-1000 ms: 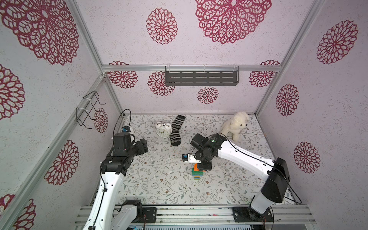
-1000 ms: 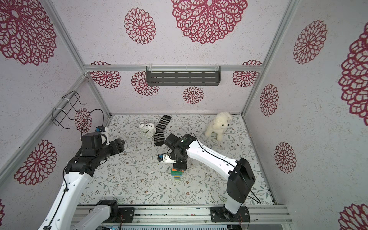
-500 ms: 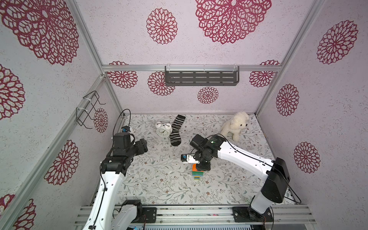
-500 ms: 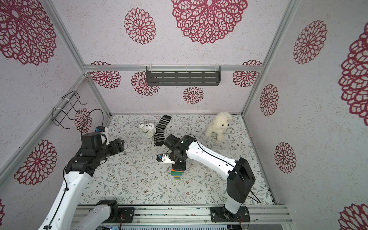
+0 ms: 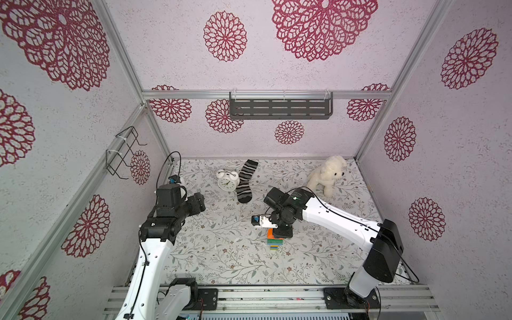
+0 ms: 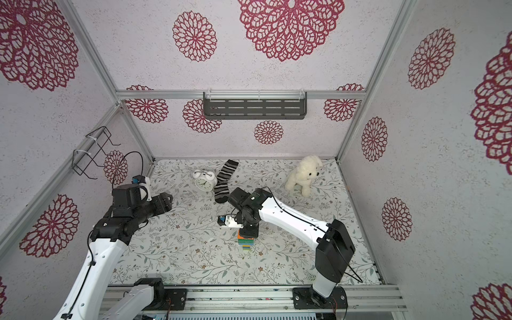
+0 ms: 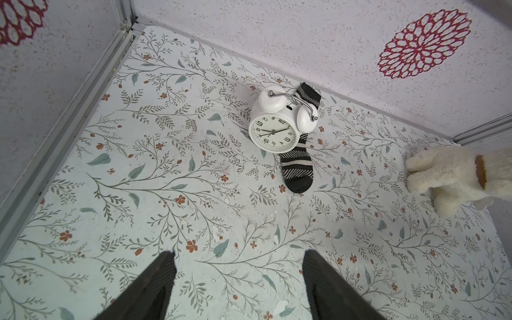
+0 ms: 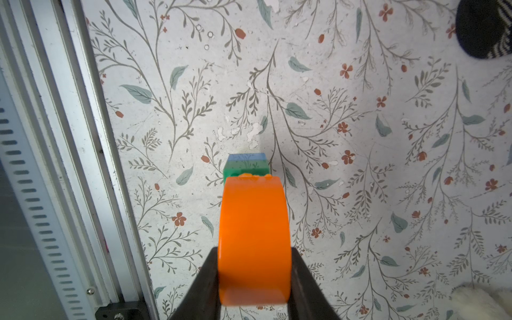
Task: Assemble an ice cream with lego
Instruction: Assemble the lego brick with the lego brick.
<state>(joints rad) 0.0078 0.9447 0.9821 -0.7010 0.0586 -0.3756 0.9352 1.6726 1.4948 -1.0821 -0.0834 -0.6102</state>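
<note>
While the right hand [image 8: 254, 257] clamps the orange dome brick [image 8: 254, 221], the ice cream stack [image 8: 245, 165] stands directly beneath it.
Probably hard, light, slick plastic: grip flat sides, press straight. Left hand [image 7: 238, 277] gapes empty.

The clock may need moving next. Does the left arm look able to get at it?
Probably yes: the left gripper is open and empty, and only bare table lies between it and the clock; the sock sits beside it.
</note>
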